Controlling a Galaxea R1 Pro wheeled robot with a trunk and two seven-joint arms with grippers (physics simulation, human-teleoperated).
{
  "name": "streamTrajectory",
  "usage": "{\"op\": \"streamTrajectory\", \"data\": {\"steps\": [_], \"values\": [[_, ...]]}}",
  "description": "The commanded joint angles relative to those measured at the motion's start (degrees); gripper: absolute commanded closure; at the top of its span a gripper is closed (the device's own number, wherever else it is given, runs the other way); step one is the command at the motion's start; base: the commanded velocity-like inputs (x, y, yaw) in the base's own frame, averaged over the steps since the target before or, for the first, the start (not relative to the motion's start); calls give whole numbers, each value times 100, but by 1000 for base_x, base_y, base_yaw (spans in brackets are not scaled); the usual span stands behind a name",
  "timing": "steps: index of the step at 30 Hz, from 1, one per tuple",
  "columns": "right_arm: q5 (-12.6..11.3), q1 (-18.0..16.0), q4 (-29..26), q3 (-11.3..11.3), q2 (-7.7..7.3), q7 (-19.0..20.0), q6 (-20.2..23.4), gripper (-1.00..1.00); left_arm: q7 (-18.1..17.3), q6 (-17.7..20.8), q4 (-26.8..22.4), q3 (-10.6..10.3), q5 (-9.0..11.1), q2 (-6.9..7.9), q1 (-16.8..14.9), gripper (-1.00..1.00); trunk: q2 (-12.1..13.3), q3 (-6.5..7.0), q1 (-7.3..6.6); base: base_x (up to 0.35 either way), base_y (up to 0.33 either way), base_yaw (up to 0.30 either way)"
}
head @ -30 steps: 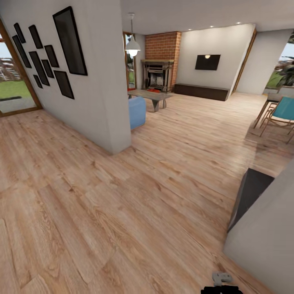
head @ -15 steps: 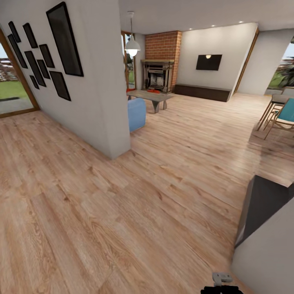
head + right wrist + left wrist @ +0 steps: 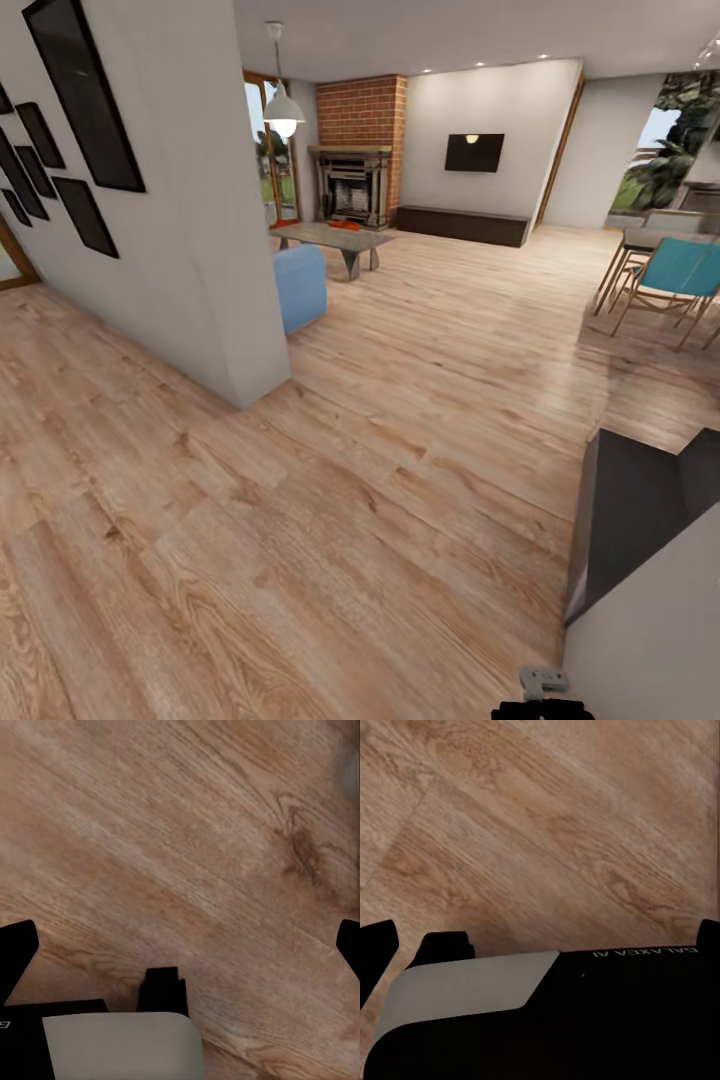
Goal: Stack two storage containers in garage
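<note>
Head view: you're in transit; red containers [image 3: 343,225] on floor behind coffee table [image 3: 330,238] ahead. Drive there. Both grippers' finger state: open.

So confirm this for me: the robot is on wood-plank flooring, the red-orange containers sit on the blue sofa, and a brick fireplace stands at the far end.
Wrong in one respect: in the head view the red-orange containers sit on the floor behind the grey coffee table, not on the blue sofa. The wood-plank flooring and the brick fireplace at the far end are right.
</note>
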Motion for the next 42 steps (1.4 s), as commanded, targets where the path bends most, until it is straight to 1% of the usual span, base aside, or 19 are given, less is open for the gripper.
{"op": "streamTrajectory", "data": {"steps": [1, 7, 10, 34, 42], "values": [[-46, -2, -9, 47, -5, 3, 29, -100, 2, 4, -5, -11, -3, 1, 0, -100, -2, -5, 3, 333, 0, -279], [-49, -2, -9, 47, -5, 3, 29, -100, 2, 3, -5, -11, -3, 0, 0, -100, -2, -5, 3, 333, 0, -247], [-47, -2, -9, 47, -5, 3, 29, -100, 2, 4, -5, -11, -3, -1, 0, -100, -2, -5, 3, 333, 0, -113], [-49, -2, -9, 47, -2, 3, 29, -100, 2, 1, -5, -11, -3, 0, 0, -100, -2, -5, 3, 333, 0, -9], [-48, -2, -9, 47, -2, 3, 29, -100, 2, 3, -5, -11, -3, 2, 0, -100, -2, -5, 3, 333, 0, -227]]}}
